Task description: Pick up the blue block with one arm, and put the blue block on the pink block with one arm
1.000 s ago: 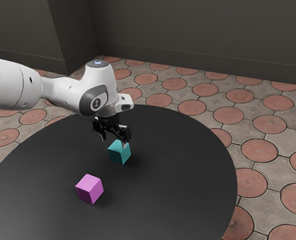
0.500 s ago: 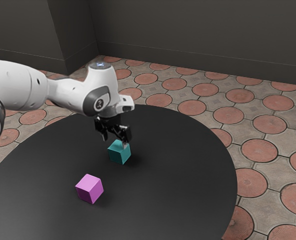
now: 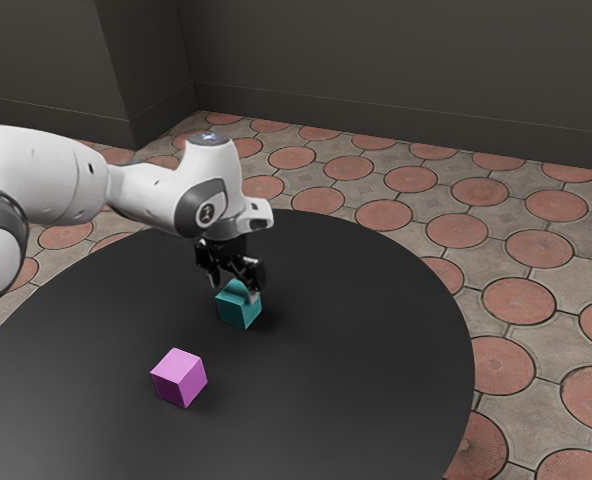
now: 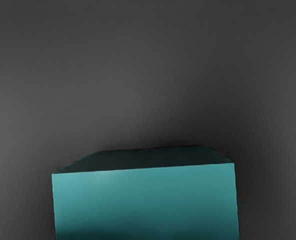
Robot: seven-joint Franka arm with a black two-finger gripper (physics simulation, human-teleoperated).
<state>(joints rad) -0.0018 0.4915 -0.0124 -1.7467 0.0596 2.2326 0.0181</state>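
— Two blocks entered. Place of blue block (image 3: 240, 310)?
— Rests flat on round black table (image 3: 376, 340), near its middle. Teal-blue in colour. Appears close under the hand in the wrist view (image 4: 144, 202): broad top face lit, one side face in shadow, dark tabletop all round.
— Pink block (image 3: 179, 378)?
— Sits on same table, nearer the camera and toward the exterior view's left of blue block. Well apart from it, not touching.
— Gripper (image 3: 238, 288)?
— Black, two-fingered, pointing down, directly over blue block. Open: fingers (image 3: 255, 276) spread about as wide as the block, tips down at its upper edges on two sides. Cannot tell whether either tip touches.
— Arm (image 3: 126, 190)?
— White with grey joints. Enters from the exterior view's left, reaches over the table, bends down at the wrist above blue block.
— Surroundings?
— Floor (image 3: 536, 250) of round reddish tiles around the table; dark walls (image 3: 376, 50) behind.
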